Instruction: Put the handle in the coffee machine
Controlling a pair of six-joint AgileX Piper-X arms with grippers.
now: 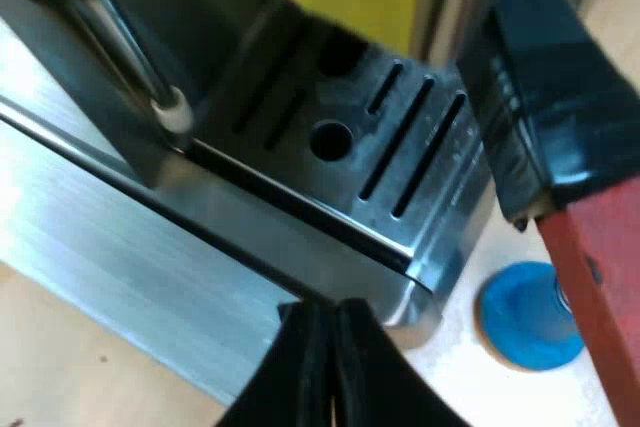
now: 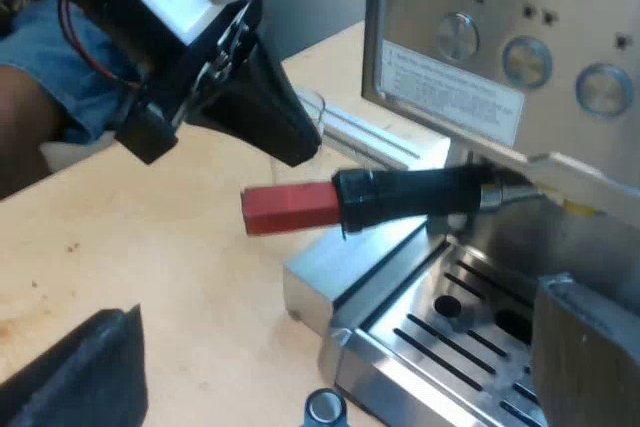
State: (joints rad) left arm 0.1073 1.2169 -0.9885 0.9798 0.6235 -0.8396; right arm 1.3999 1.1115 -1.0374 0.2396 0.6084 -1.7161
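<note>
Red-ended handle (image 2: 400, 197) in the espresso machine (image 2: 450, 77)

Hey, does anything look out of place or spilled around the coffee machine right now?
Nothing spilled or damaged. The handle is in the espresso machine's front, but its red end sticks out past the drip tray's corner, so it may not be turned fully home. The blue tamper stands on the table by that corner.

My left hand (image 1: 322, 362) has its two black fingers pressed flat together, gripping nothing, and its arm slants downward. My right hand (image 2: 330, 387) has its fingers (image 2: 85, 372) spread wide.
</note>
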